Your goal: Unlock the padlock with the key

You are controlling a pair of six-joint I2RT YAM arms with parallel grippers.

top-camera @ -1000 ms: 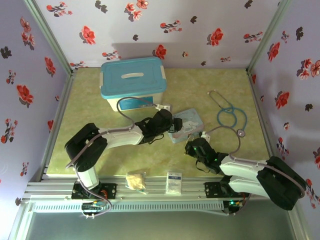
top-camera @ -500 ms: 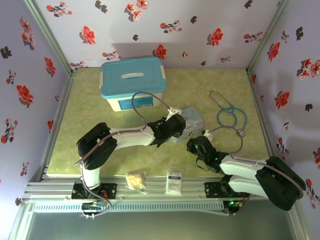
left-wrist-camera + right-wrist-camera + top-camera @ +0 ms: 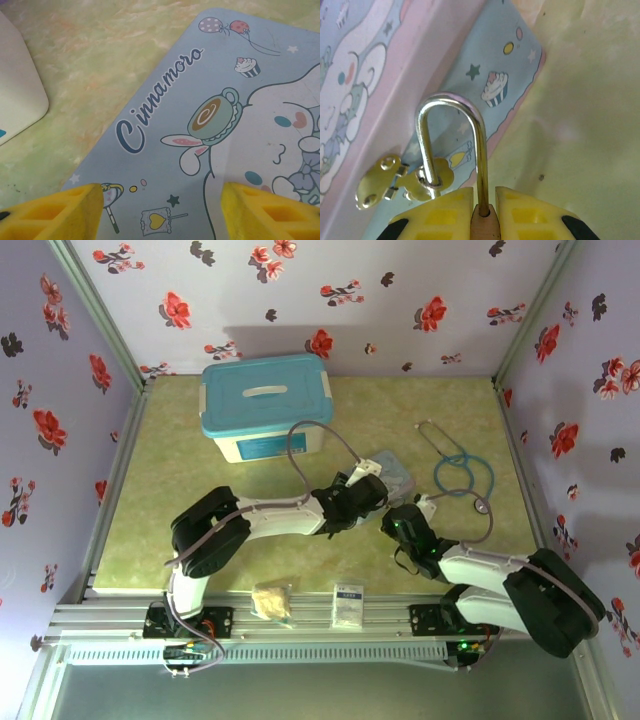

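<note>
One padlock (image 3: 481, 165), clamped in right end effector (image 3: 483, 200), hooks one tin (image 3: 485, 55).

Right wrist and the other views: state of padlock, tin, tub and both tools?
Tin: lid shut.
Tub: lid on.
Padlock: shackle threaded through the tin's hasp; locked or not, cannot tell.
Left tool: open, empty, over the tin.
Right tool: shut on the padlock.

Your small brass padlock (image 3: 480, 165) shows little body: the yellow fingers (image 3: 445, 215) of the right gripper (image 3: 484, 202) hide it at the bottom edge. From above, the left arm (image 3: 290, 512) covers part of the pale-blue cartoon tin (image 3: 393, 471).
</note>
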